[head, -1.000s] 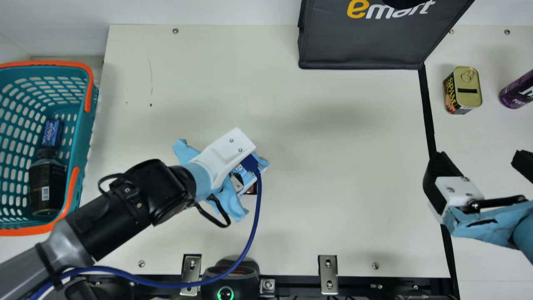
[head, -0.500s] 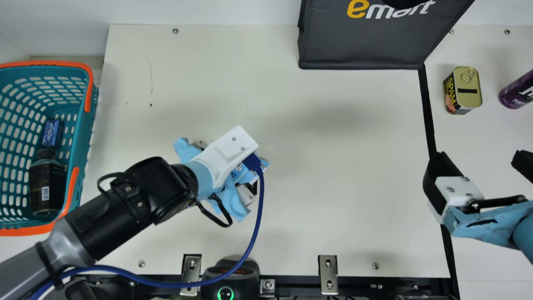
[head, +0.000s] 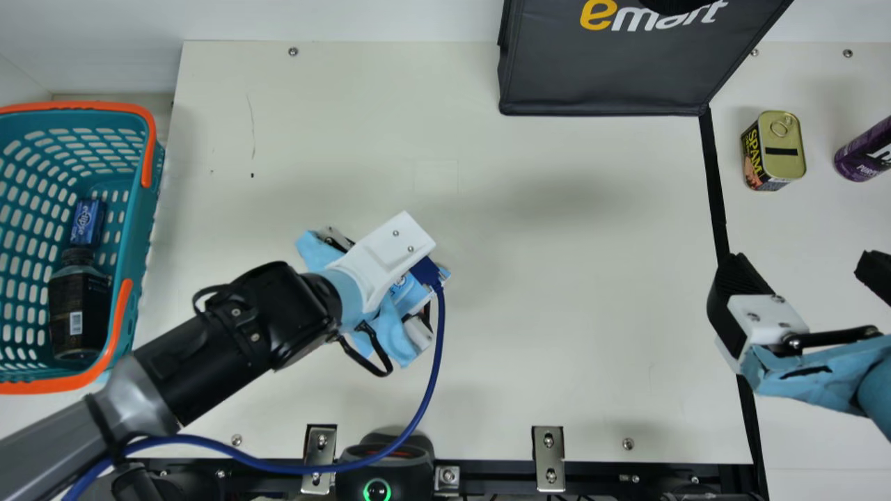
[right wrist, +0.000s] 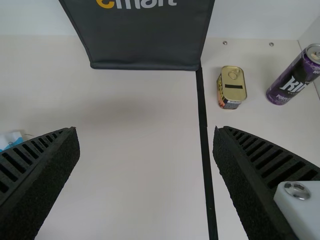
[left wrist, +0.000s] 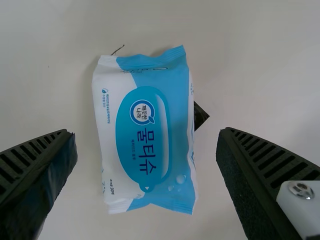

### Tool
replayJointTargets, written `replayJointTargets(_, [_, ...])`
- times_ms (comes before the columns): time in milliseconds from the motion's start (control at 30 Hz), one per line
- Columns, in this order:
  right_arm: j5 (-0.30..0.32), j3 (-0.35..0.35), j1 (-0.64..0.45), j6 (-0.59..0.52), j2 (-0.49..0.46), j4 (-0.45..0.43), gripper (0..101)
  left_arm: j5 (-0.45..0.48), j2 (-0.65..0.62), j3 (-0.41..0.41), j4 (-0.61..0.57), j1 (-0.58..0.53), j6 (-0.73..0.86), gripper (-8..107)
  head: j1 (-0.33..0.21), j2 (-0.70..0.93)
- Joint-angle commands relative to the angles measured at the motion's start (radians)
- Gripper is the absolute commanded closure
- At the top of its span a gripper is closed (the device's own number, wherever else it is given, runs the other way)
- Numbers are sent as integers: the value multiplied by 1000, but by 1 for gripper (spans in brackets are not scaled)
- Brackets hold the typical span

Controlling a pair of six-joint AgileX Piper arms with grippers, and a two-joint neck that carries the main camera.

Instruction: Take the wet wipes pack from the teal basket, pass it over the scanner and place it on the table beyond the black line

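One wet wipes pack (left wrist: 145, 165) lay label up on the worktop (head: 557, 334), left of the middle and nearer the near edge than the far one. The left gripper (head: 387, 255) was over it, its two fingers apart, one on each side of the pack and touching neither side. The right gripper (head: 804, 268) also had its fingers apart, with nothing between them, over the black line (head: 717, 195) towards the worktop's right edge.

There were two containers: one teal basket (head: 143, 223) at the left edge and one dark bag (head: 605, 76) at the far edge. The basket held two things, one small blue packet (head: 87, 223) and, at its near end, one dark bottle (head: 79, 309) with its cap by the packet. What the bag held could not be told.

Beyond the one black line stood two cans: a gold-topped tin (head: 781, 147) and, closer to the far right corner, a purple can (head: 865, 153). One scanner (head: 383, 470), its ring lit green, sat at the near edge, left of centre.
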Motion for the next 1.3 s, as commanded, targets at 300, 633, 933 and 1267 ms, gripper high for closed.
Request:
replayJointTargets(300, [0, 0, 0, 0, 0, 0, 6, -47, 52, 30, 34, -12, -40, 9, -29, -1])
replayJointTargets(633, [0, 0, 0, 0, 0, 0, 6, -83, 109, 40, 42, 0, -81, 9, -29, -1])
replayJointTargets(933, [0, 0, 0, 0, 0, 0, 6, -97, 148, 40, 20, 16, -82, 9, -29, -1])
replayJointTargets(1267, [1, 0, 0, 0, 0, 0, 6, -105, 165, 45, -25, 26, -50, 49, -29, -1])
